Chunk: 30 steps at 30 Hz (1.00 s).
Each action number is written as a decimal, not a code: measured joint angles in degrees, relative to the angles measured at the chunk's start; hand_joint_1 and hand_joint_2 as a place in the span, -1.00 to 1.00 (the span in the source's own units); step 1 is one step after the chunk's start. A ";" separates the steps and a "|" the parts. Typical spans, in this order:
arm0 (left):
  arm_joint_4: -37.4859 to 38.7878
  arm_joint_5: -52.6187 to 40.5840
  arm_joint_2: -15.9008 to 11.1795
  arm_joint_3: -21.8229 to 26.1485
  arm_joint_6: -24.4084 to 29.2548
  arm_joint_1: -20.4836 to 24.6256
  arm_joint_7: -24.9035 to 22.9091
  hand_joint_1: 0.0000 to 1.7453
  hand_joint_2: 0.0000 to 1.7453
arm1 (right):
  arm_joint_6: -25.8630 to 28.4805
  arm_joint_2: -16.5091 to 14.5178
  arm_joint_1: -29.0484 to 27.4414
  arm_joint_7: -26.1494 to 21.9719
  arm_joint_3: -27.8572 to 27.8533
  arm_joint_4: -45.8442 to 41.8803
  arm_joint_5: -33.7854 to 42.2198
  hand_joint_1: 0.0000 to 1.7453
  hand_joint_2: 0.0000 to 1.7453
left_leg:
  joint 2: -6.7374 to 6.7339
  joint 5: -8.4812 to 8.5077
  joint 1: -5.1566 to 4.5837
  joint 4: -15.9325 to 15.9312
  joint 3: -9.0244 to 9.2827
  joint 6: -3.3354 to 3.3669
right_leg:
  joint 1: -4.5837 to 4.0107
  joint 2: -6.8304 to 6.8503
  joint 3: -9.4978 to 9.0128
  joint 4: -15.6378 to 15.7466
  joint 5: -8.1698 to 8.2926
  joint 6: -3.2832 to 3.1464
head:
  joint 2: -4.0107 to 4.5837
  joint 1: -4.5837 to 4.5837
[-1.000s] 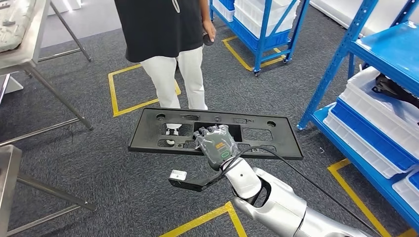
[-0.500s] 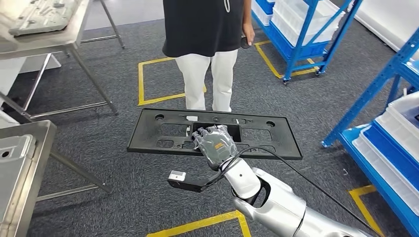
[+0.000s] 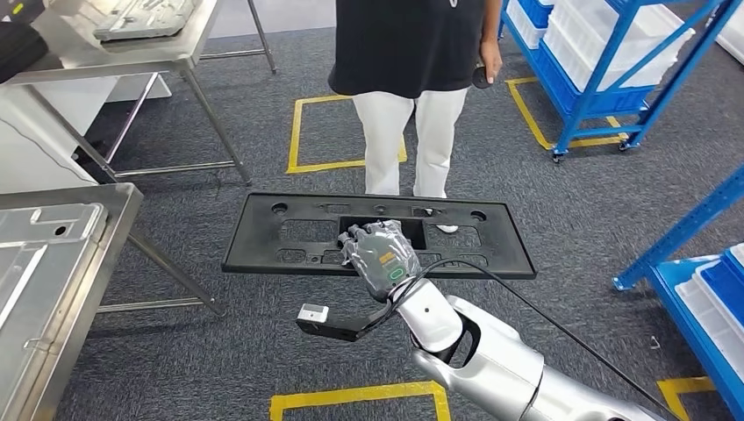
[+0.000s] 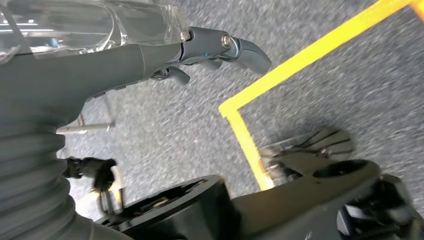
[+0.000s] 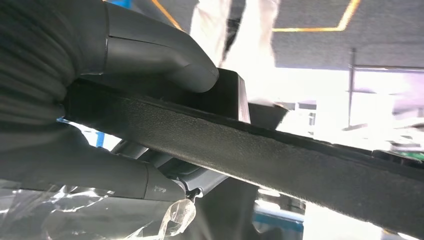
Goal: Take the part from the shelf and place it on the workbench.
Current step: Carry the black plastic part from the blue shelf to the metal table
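Note:
A long black plastic part (image 3: 281, 250) with several cut-outs hangs level over the grey carpet, in front of me. My right hand (image 3: 379, 252) grips it at the middle of its near edge, fingers hooked through the central opening. In the right wrist view my thumb (image 5: 150, 55) presses on the part's textured edge (image 5: 300, 160). A steel workbench (image 3: 118, 203) stands at the lower left with a metal panel (image 3: 35, 254) lying on it. My left hand (image 4: 150, 55) hangs over the floor, fingers loosely apart, holding nothing.
A person (image 3: 412, 53) in a black top and white trousers stands just beyond the part. A second steel table (image 3: 167, 57) with parts is at the far left. Blue racks with white bins stand at the far right (image 3: 605, 61) and near right (image 3: 706, 289).
The camera has swung left: the person and blue racks slid to the right and the steel workbench came further into view. The part stays in my right hand.

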<state>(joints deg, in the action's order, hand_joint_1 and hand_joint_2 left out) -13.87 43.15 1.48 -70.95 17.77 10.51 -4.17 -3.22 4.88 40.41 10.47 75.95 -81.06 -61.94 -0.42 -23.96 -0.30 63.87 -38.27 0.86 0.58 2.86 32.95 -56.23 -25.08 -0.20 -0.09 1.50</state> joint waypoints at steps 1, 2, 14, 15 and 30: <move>0.02 -0.01 -0.03 0.00 0.00 -0.19 -0.03 -1.00 1.00 | -0.02 -0.06 0.24 -0.05 0.00 -0.25 -0.01 1.00 1.00 | -1.32 1.65 -0.69 -4.18 2.09 0.56 | -0.10 0.45 -0.19 0.09 -0.11 0.02 | 0.00 -0.01; 0.03 -0.02 -0.06 0.00 -0.01 -0.34 -0.06 -1.00 1.00 | -0.04 -0.09 0.53 -0.07 0.01 -0.47 -0.04 1.00 1.00 | -2.46 2.67 -1.30 -7.39 3.61 1.05 | -0.17 0.86 -0.25 0.20 -0.16 0.10 | 0.00 -0.06; 0.06 -0.07 0.02 0.00 -0.26 -0.80 0.02 -1.00 1.00 | -0.62 0.15 1.66 -0.22 0.50 -1.68 -0.42 1.00 1.00 | 3.37 3.21 -0.17 -11.34 5.77 2.12 | 0.28 -3.05 8.00 -14.23 -4.37 2.05 | 0.00 -0.19; 0.06 -0.10 0.03 0.00 -0.27 -0.75 0.02 -1.00 1.00 | -0.63 0.16 1.69 -0.22 0.55 -1.76 -0.42 1.00 1.00 | 4.16 2.99 0.12 -11.03 5.82 1.81 | 0.60 -3.55 6.11 -10.02 -1.95 2.40 | 0.00 -0.15; 0.07 -0.30 0.05 0.04 -0.59 0.12 0.00 -1.00 1.00 | -0.73 -0.04 2.39 -0.23 1.00 -2.63 -0.44 1.00 1.00 | 0.50 -1.80 0.40 3.04 -1.22 -0.30 | 0.25 0.09 0.69 -0.02 0.62 0.41 | 0.00 -0.31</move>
<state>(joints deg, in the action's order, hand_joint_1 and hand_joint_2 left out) -13.81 42.85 1.53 -70.90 17.17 10.62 -4.17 -3.95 4.84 42.80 10.25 76.95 -83.69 -62.38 0.08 -25.77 0.09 66.91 -39.49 0.57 0.83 2.94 33.64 -56.25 -24.46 0.21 -0.09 1.20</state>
